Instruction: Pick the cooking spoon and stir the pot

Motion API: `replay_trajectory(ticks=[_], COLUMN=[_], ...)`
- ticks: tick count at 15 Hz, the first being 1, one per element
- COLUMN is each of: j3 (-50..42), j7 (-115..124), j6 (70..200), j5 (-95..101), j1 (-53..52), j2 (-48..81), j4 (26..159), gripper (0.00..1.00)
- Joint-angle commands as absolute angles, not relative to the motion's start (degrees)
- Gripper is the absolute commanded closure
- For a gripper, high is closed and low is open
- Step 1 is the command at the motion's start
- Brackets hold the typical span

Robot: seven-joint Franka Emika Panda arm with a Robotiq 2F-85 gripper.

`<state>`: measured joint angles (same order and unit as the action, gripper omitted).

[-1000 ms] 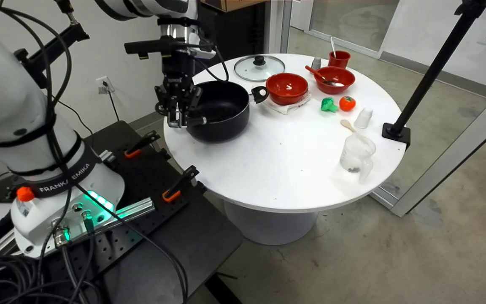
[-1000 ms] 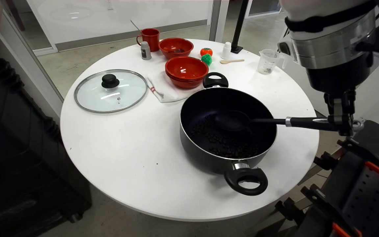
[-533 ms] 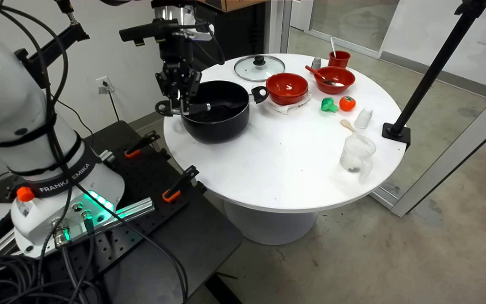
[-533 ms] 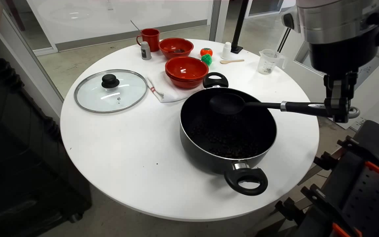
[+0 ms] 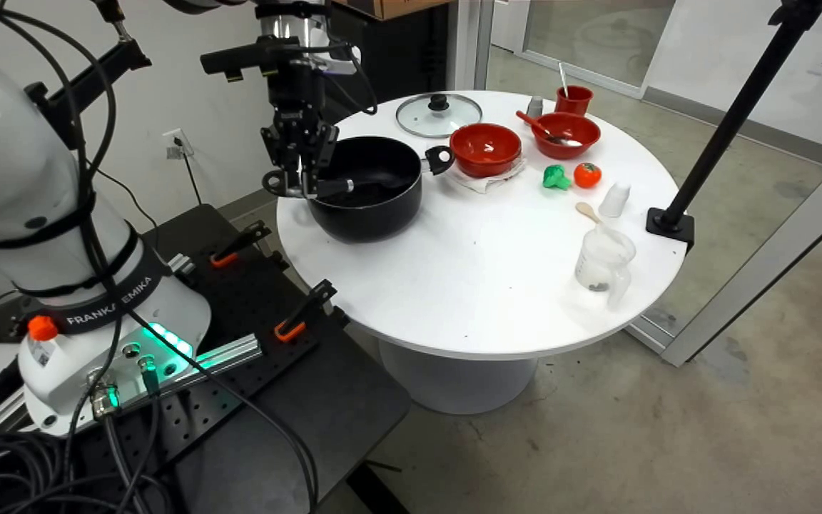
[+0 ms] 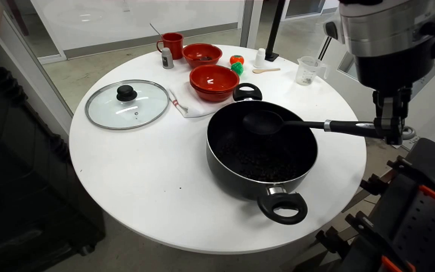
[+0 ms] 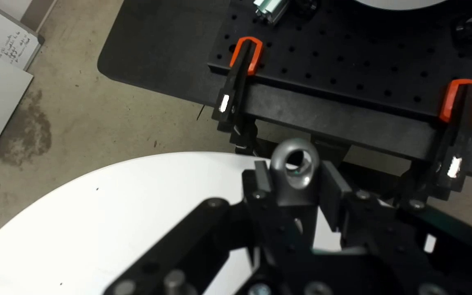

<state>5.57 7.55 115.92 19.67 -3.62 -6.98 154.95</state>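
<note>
1. In an exterior view the gripper (image 6: pixel 391 135), at the right of the frame, is clamped on the handle of the black spoon (image 6: pixel 329 125). The spoon runs almost level toward the left, its head inside the mouth of the pot (image 6: pixel 223 175), right of the frame's centre. Picking looks done; stirring, I'd judge, is the step in hand.

2. The next move turns on this: the head lies well left of the gripper, in the upper half of the pot's opening, while small dark bits (image 6: pixel 266 172) sit in the lower half. With only 1 gripper working, a stir would likely mean lowering the head and sweeping it toward the bottom of the frame. Whether the spoon touches the pot, I can't tell.

3. That view also shows the pot's smooth side, thin shiny rim and 2 looped black handles; a glass lid (image 6: pixel 127 108) lying flat at left; glossy red bowls (image 6: pixel 214 95) stacked on a white cloth (image 6: pixel 198 106).

4. In an exterior view the round, smooth white table (image 5: pixel 482 300) fills the middle. The gripper is left of centre there, and the spoon reaches right from it into the pot.

5. In the wrist view the fingers (image 7: pixel 334 192) flank the handle's grey ring end (image 7: pixel 277 168), just right of centre, and seem pressed to it. The pot doesn't show.
</note>
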Motion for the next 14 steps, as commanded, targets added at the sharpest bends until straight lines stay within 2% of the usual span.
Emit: replay_trajectory(ticks=[1,8,14], j3=[7.28,11.06,13.08], j7=[11.19,21.36,24.16], j6=[112.56,108.37,98.83], j5=[17.94,18.52,17.39], j1=[-5.23,-8.68,-10.7], j2=[-4.2,-4.57,-2.61], j4=[153.83,153.73,151.5], gripper=[0.92,0.92,0.92])
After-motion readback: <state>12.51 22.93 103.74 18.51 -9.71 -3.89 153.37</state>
